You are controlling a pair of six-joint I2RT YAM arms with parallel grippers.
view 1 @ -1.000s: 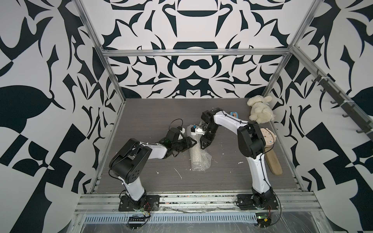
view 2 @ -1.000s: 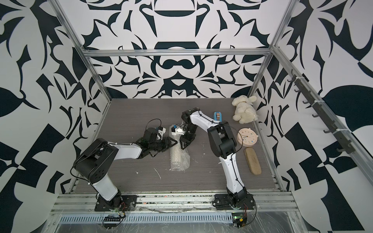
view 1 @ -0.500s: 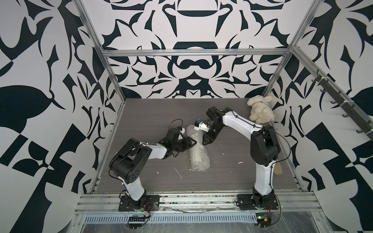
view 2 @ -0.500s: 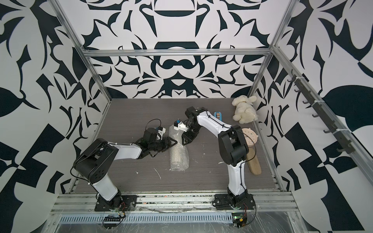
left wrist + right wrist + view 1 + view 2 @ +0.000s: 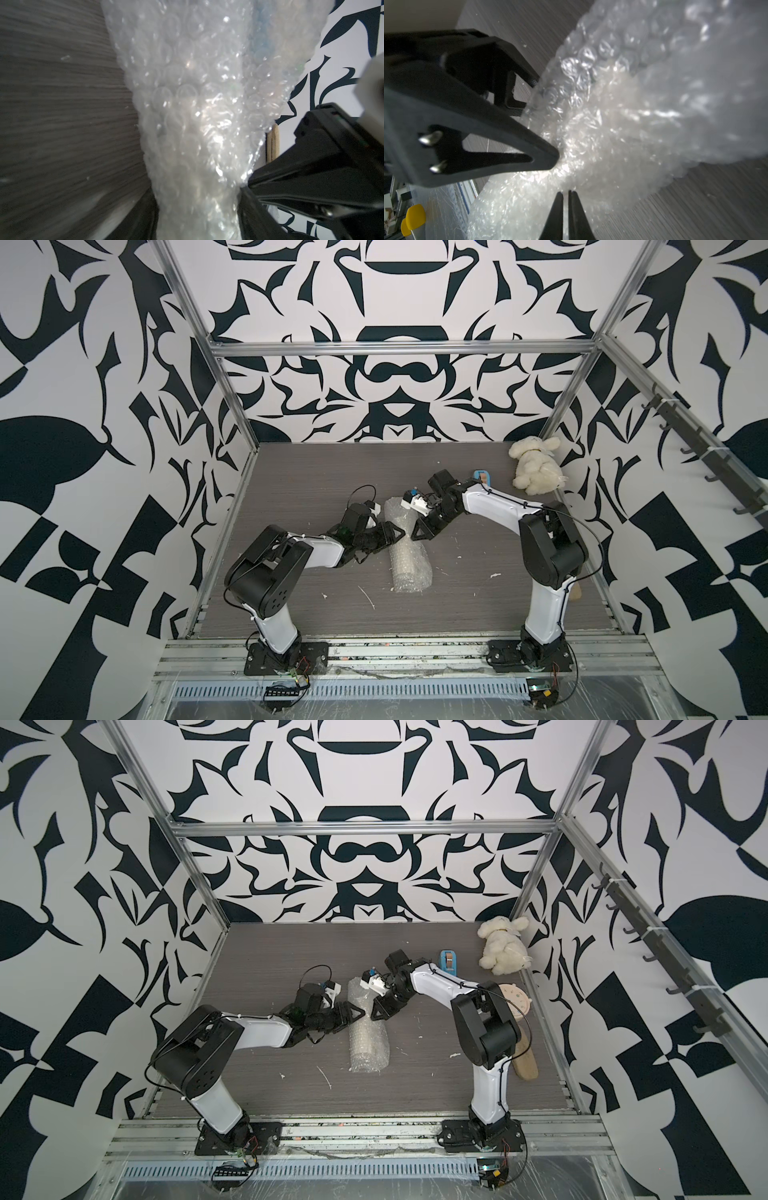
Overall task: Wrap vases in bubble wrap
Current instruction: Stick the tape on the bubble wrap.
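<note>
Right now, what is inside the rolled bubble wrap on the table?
The bubble wrap lies rolled into a tube. Through its layers only a pale blur shows; whether that is the vase cannot be told.

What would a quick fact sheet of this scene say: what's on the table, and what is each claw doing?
table: grey wood-grain, white scraps
bubble wrap: rolled bundle lying mid-table
vase: cannot be made out through the wrap
left gripper: clamped around the bundle
right gripper: nearly shut, pinching the wrap
far corner: plush toy, blue tape dispenser

Clear bubble wrap point(image 5: 409, 560); grey woodgrain table point(image 5: 311, 472); black-white patterned walls point(image 5: 395, 302).
</note>
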